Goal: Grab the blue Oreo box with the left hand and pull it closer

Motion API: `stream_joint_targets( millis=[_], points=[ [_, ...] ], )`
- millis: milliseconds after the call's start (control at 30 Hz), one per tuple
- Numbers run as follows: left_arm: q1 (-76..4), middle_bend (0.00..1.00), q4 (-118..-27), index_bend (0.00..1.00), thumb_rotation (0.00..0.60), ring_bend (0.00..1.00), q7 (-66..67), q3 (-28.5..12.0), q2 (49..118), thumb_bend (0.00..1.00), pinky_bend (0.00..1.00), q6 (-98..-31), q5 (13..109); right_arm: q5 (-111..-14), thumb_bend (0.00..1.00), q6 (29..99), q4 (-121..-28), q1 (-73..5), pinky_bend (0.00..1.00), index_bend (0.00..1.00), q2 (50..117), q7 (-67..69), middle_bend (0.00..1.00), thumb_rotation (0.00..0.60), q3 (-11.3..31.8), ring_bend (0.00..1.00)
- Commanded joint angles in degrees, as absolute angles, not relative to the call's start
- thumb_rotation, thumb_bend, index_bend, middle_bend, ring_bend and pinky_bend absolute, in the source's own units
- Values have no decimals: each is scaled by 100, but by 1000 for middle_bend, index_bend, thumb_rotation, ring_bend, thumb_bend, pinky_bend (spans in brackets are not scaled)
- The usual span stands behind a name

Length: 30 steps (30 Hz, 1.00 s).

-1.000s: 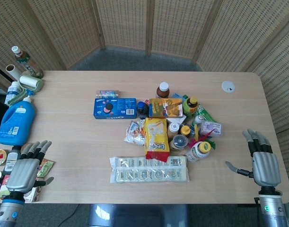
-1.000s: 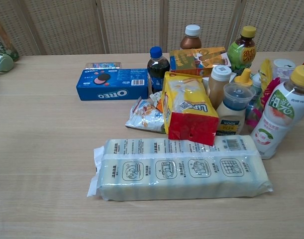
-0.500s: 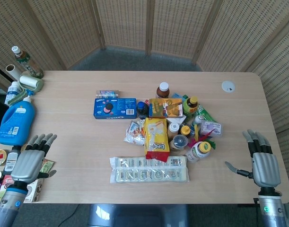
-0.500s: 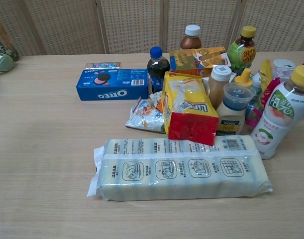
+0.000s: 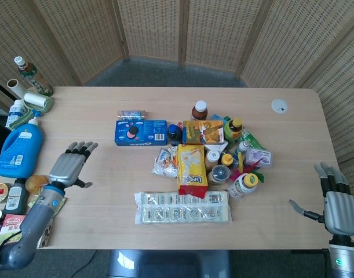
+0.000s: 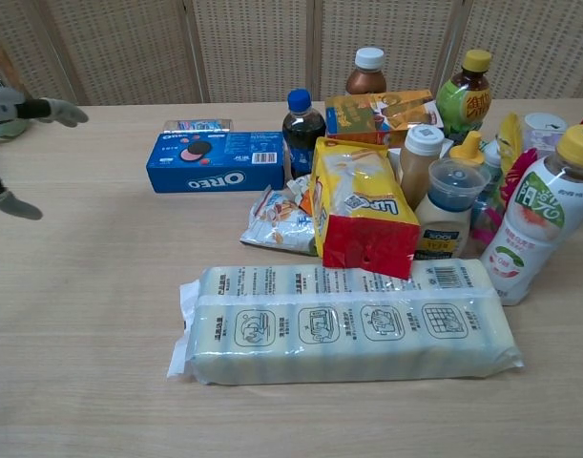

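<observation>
The blue Oreo box (image 5: 142, 132) lies flat on the table, left of the pile of snacks; in the chest view the Oreo box (image 6: 216, 161) shows its logo upside down. My left hand (image 5: 70, 165) hovers open over the table, well to the left of the box and nearer to me, its fingers apart and pointing away. Only its fingertips (image 6: 60, 112) enter the chest view at the left edge. My right hand (image 5: 339, 205) is open at the table's near right corner, holding nothing.
A small packet (image 5: 132, 114) lies just behind the Oreo box. A dark bottle (image 5: 174, 132), a yellow bag (image 5: 192, 169) and several bottles crowd its right side. A long pale pack (image 5: 182, 207) lies in front. A blue detergent jug (image 5: 20, 146) stands at the left edge.
My left hand has come down a little from the near left corner and travelled forward and right towards the box. My right hand has drifted slightly right and back towards me.
</observation>
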State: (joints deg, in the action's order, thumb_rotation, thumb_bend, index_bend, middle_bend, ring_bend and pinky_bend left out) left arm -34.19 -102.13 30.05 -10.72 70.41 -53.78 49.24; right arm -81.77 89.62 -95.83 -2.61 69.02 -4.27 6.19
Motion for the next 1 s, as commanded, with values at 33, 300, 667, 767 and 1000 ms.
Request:
stream_joint_targets(
  millis=[33,300,667,767,1000],
  points=[
    [-4004,0,-9639,0,600,0,3178,-1288,7509,147,0,-4907,4367,-8159,147,9026,-9600,-203,0,0,6847,-415,0,339,628,0],
    [-5003,0,-8463,0,573,0,3231,-1364,8289,150,0,-4116,3527,-8079,149,9189,-9710,-27,0,0,6687,-445,0,340,633,0],
    [-5950,0,-6928,0,566,0,2986,-1170,9204,150,0,-3249,2874,-7957,148,9417,-9795,242,0,0,6535,-454,0,340,629,0],
    [-6038,0,-6721,0,566,0,2845,-1097,9337,149,0,-3127,2844,-7939,149,9462,-9822,291,0,0,6512,-468,0,343,638,0],
    [-6004,235,-6766,98,568,248,2581,-856,9286,148,0,-3139,2988,-7955,147,9470,-9851,311,0,0,6509,-485,0,341,669,0]
  ],
)
